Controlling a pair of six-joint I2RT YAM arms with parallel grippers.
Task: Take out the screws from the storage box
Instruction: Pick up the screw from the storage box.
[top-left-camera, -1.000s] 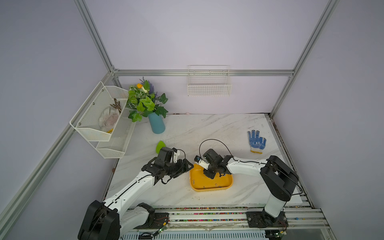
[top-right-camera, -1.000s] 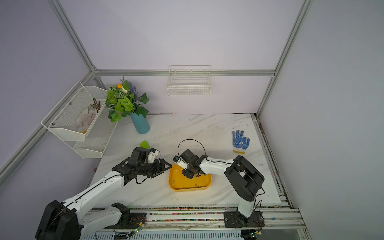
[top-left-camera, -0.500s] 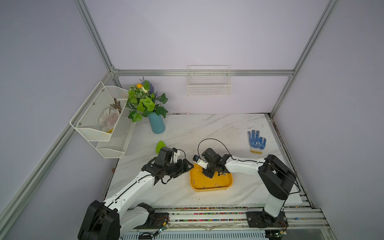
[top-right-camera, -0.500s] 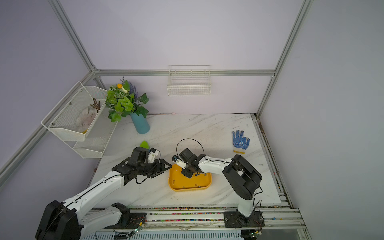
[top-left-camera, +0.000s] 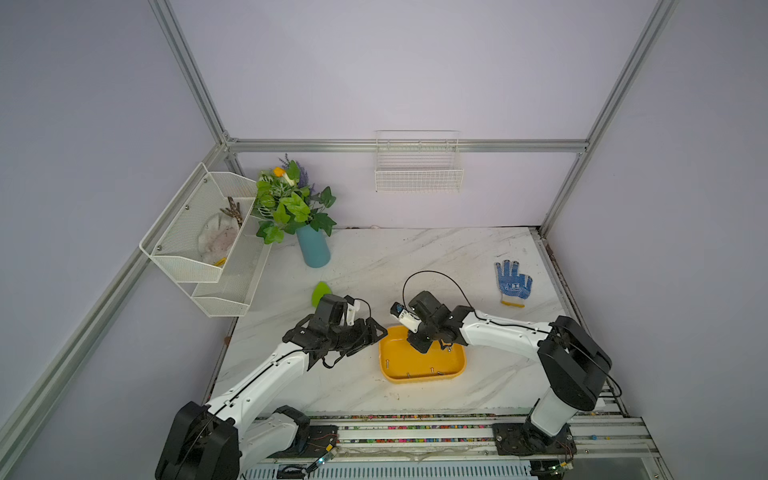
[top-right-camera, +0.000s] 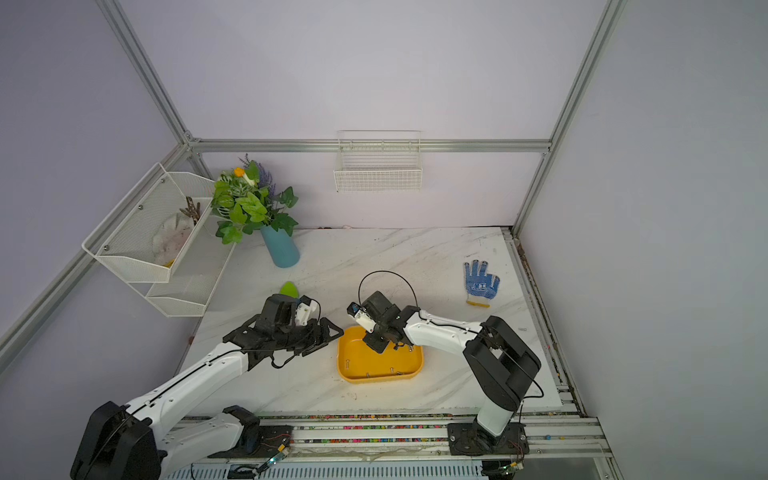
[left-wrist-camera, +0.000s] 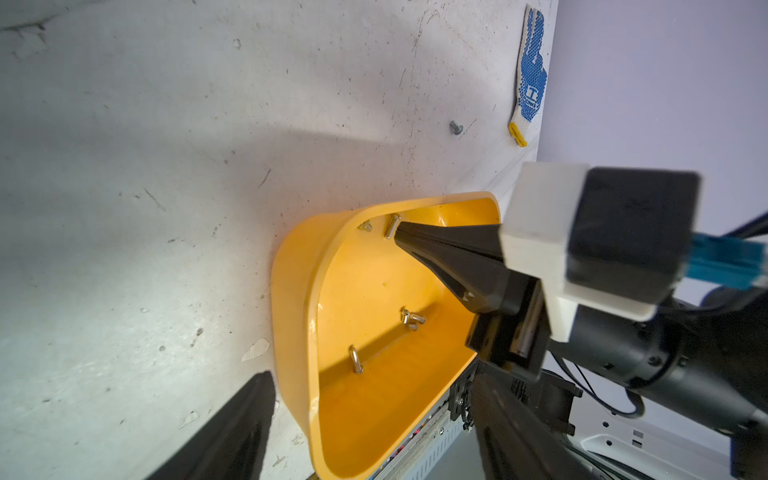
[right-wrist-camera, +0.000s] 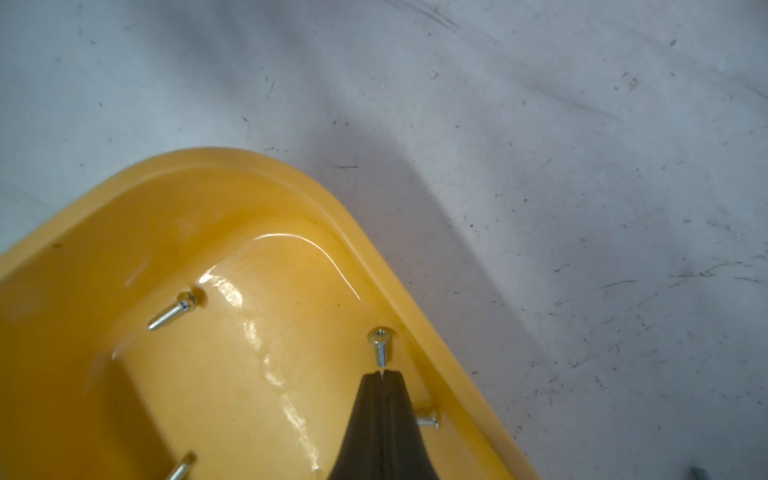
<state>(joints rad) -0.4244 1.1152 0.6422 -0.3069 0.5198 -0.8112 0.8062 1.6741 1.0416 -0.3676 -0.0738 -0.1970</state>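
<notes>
Right wrist, right jaws closed at screw (right-wrist-camera: 381, 347) tip, axis inline, head toward box (right-wrist-camera: 232, 166) rim, left jaws apart

Right end effector (right-wrist-camera: 381, 375) jaws newly closed, tips meeting a screw (right-wrist-camera: 381, 348)
</notes>
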